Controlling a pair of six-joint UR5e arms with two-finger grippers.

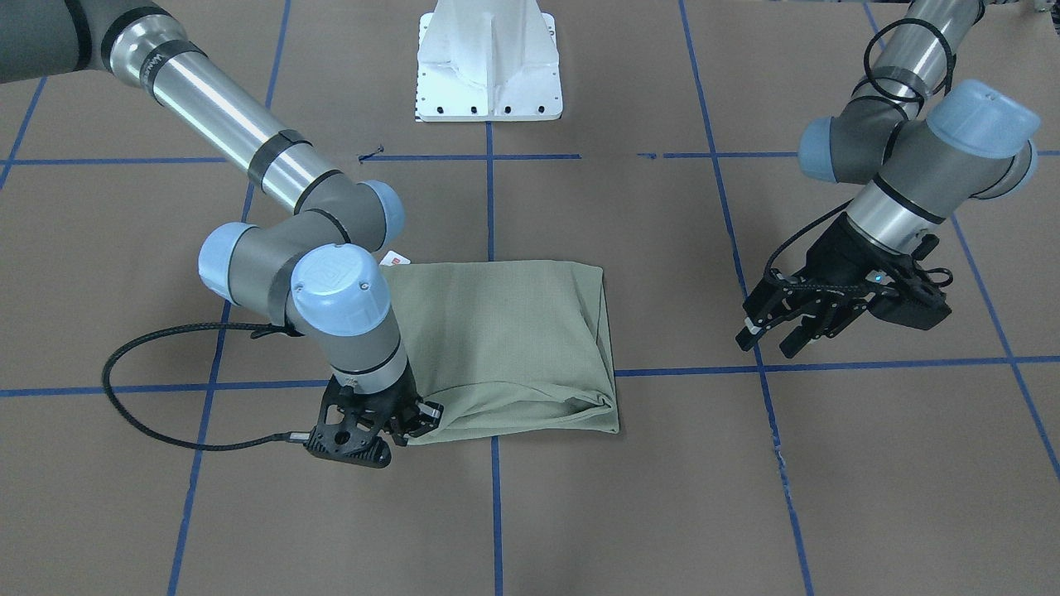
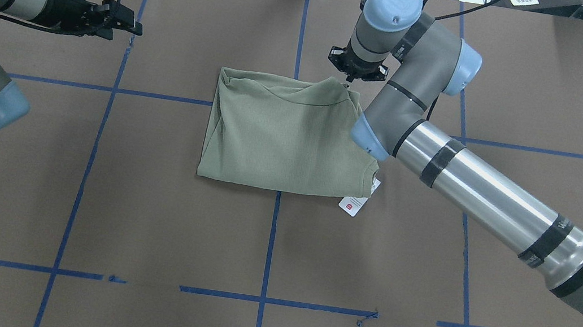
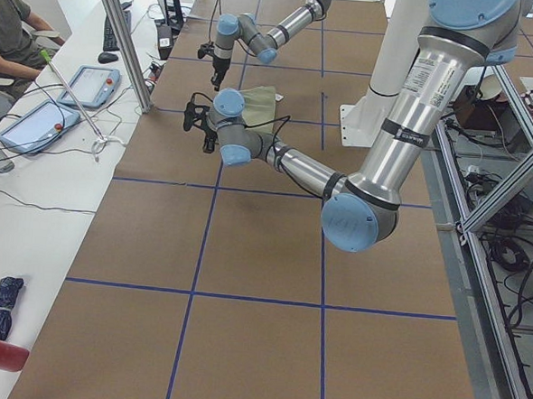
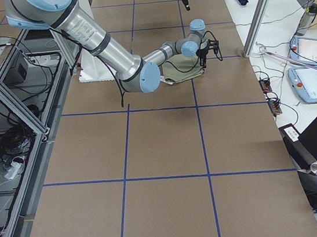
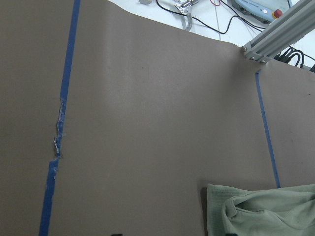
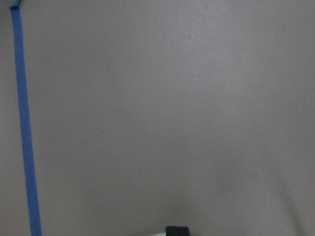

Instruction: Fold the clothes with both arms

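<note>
Overhead: right gripper point(image 2: 347, 82) seemingly pinches shirt point(image 2: 283, 139).

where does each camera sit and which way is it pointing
Front-facing: across table, faces robot; left gripper, right gripper, base.
Overhead: behind robot, looks down; both grippers, shirt.
Exterior left: table's left end; left arm near.
Exterior right: right end; right arm near.
Left wrist: on left gripper, sees table, shirt's edge.
Right wrist: on right gripper, sees table, its fingertips.
All exterior views share the shirt.
</note>
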